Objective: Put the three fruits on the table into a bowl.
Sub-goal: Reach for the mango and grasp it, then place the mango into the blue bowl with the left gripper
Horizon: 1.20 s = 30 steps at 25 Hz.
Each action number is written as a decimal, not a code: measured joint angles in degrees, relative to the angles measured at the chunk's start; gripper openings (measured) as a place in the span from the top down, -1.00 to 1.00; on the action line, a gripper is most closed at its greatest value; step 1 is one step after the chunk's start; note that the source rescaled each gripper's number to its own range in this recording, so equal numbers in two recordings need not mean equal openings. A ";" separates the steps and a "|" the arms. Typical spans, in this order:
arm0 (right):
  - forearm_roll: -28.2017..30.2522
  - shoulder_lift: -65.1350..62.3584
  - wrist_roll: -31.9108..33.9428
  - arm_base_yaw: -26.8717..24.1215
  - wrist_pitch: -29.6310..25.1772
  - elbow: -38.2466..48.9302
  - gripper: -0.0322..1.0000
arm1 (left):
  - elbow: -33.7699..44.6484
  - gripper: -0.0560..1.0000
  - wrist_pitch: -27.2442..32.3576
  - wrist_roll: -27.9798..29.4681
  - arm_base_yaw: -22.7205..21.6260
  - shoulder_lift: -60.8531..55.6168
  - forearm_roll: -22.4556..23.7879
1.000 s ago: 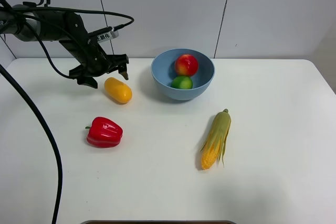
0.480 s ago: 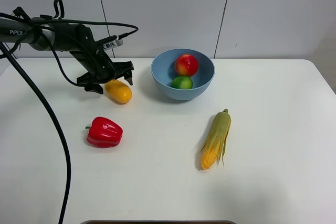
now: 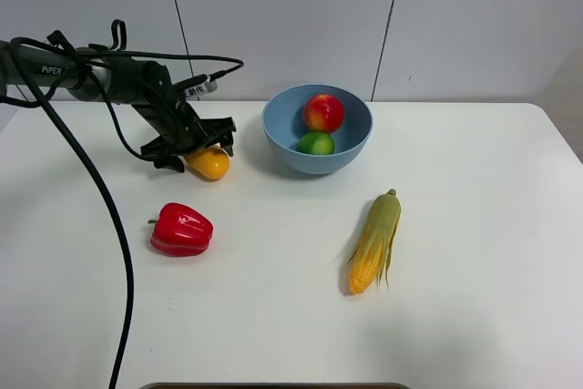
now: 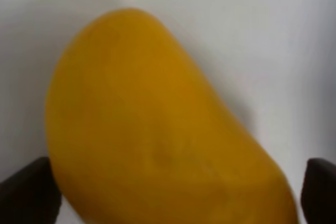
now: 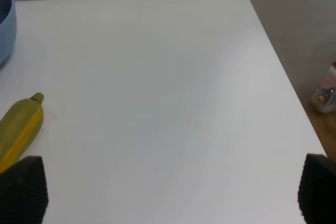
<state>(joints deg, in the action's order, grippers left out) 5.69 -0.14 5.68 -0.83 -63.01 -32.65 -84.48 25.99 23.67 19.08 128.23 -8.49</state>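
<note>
Exterior high view: two fruits in one bowl (image 3: 273,125), left hand (image 3: 193,145) spread around one mango (image 3: 211,163).

Bright, even light with soft shadows; the close-up mango (image 4: 157,129) in the left wrist view is blurred.

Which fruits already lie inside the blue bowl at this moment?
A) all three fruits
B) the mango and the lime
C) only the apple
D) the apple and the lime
D: the red-and-yellow apple and green lime sit in the blue bowl, while the mango lies on the table between the open jaws of the left gripper.
</note>
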 joint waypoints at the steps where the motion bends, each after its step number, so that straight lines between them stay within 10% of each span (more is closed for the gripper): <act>1: 0.00 0.00 0.00 0.00 0.00 0.00 -0.74 | -0.13 -0.44 -0.21 0.04 0.00 0.14 0.05; 17: 0.00 0.00 0.00 0.00 0.00 0.00 -0.74 | -0.30 0.80 -0.38 0.04 0.05 0.64 2.32; 30: 0.00 0.00 0.00 0.00 0.00 0.00 -0.74 | -0.30 0.83 0.66 -0.01 0.05 0.64 2.32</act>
<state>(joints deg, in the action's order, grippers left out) 5.69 -0.14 5.68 -0.83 -63.01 -32.65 -84.78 26.65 23.67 19.13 128.87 -6.17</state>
